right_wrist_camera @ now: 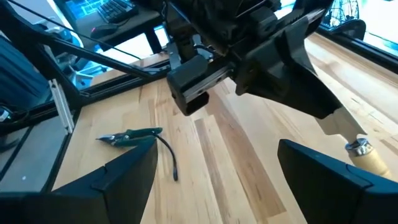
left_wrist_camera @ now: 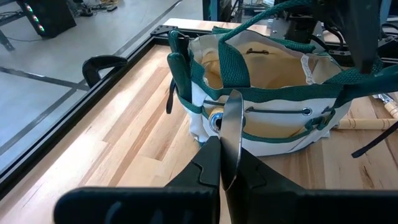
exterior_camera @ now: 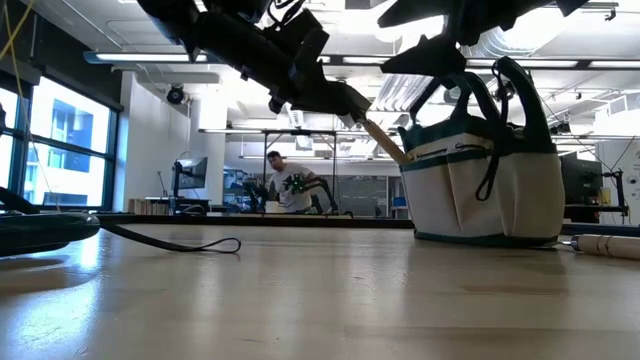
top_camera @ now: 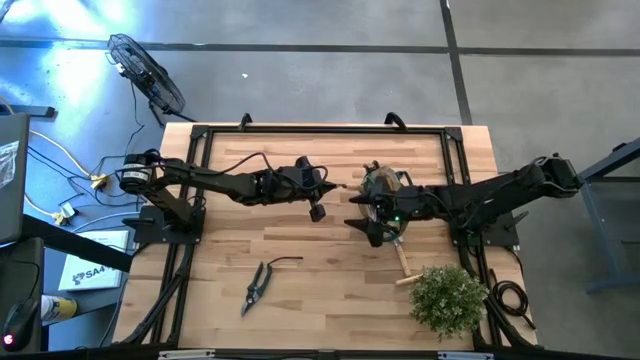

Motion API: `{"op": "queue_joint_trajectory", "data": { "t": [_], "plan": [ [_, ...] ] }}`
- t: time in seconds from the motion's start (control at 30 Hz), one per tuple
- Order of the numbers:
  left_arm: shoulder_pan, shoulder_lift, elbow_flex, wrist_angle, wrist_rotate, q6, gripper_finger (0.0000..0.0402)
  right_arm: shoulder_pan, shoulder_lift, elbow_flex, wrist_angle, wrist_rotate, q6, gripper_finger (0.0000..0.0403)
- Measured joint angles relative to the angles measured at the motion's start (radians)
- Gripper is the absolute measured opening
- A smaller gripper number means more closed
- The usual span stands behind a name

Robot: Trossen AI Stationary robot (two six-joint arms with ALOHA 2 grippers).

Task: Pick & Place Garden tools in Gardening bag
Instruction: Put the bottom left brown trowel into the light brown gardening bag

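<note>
My left fingers (left_wrist_camera: 225,163) clamp a trowel (left_wrist_camera: 232,134) by its blade, airborne, long axis tilted, wooden handle pointing right into the gardening bag (left_wrist_camera: 267,106). My right fingers (right_wrist_camera: 217,168) hang open above the table (top_camera: 320,290).

Left bare boards open around the pruning shears (top_camera: 257,286), with the gardening bag (top_camera: 381,185) and bushy plant (top_camera: 448,298) crowding the right side.
</note>
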Motion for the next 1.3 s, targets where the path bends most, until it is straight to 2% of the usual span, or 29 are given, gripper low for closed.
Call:
{"op": "queue_joint_trajectory", "data": {
  "t": [0.17, 0.97, 1.3],
  "plan": [
    [0.000, 0.000, 0.000, 0.000, 0.001, 0.000, 0.0000, 0.000, 0.000, 0.000, 0.008, 0.010, 0.045, 0.0323],
    [0.000, 0.000, 0.000, -0.002, 0.001, 0.000, 0.0000, 0.000, 0.000, 0.000, 0.007, 0.008, 0.023, 0.0324],
    [0.000, 0.000, 0.000, -0.003, 0.001, 0.000, 0.0000, 0.000, 0.000, 0.000, 0.023, 0.045, 0.043, 0.0324]
  ]
}}
